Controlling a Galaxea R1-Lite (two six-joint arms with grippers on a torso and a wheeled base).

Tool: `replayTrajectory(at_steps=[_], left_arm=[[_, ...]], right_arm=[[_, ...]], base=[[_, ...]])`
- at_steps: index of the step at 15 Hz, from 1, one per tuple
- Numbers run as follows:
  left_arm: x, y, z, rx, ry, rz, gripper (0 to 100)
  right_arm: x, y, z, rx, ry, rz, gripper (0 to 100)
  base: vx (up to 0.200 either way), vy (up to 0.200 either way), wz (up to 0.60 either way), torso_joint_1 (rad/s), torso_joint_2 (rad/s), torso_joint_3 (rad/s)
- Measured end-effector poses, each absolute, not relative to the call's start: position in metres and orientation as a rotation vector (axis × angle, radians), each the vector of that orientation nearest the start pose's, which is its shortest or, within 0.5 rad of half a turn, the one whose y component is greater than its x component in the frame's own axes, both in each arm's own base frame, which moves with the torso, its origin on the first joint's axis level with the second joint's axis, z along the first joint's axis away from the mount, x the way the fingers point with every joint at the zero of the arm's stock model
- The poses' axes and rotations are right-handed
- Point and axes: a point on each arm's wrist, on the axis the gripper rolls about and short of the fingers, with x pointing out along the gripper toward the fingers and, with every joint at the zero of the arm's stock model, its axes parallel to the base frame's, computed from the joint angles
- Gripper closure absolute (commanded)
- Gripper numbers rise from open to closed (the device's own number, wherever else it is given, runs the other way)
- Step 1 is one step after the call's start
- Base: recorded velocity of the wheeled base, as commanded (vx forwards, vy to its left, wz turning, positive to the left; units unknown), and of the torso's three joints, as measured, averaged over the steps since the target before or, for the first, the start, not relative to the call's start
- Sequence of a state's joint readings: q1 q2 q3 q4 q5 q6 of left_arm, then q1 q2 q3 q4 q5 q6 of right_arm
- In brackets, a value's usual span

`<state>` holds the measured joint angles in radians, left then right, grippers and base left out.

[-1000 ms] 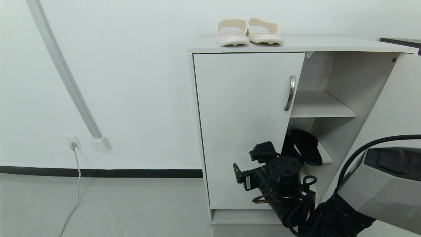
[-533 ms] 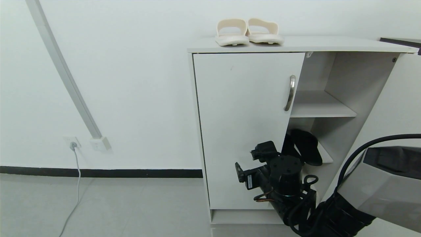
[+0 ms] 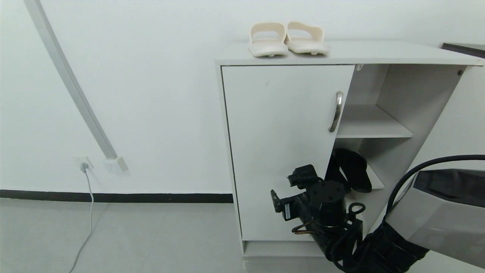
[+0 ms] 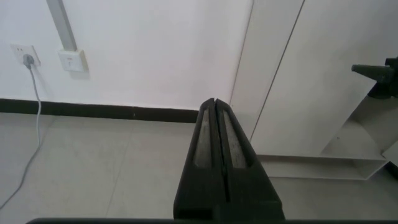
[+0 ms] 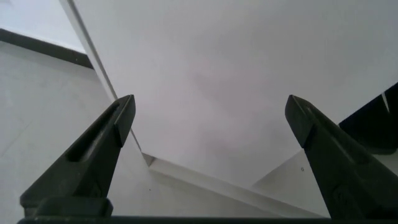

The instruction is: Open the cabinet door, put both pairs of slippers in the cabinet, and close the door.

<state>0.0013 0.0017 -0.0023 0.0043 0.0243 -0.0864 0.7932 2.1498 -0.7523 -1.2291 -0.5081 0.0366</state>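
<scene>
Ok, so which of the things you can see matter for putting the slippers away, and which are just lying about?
For the job:
- cabinet
- open right door
- closed left door
- cream slippers on the cabinet's top
- black slippers inside the cabinet

Just there:
- wall socket with its cable
- slanted wall conduit

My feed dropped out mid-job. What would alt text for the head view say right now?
A white cabinet stands with its right door open and left door shut; black slippers are on a lower shelf inside. Cream slippers rest on the cabinet top. The right arm is low in front of the cabinet, near the closed door's inner edge.
</scene>
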Motion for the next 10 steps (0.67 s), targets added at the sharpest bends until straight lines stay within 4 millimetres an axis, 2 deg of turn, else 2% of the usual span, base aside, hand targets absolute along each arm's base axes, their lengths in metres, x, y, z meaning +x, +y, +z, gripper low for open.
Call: replayTrajectory(at_steps=[3,10], left_arm=[[-0.0230,0.0005,0.0763,-0.087,-0.001,0.026,100],[-0.0229,0.0005,0.0760,-0.088,0.001,0.025,100]], right_arm=[[0.2643,0.2551,0.0759,-0.063,0.135,0.287,0],[0.2649,0.2550,0.0751,-0.062,0.134,0.285,0]], base=[[0.000,0.000,0.00,0.064,-0.50,-0.360],[0.000,0.000,0.00,0.135,-0.46,-0.336]])
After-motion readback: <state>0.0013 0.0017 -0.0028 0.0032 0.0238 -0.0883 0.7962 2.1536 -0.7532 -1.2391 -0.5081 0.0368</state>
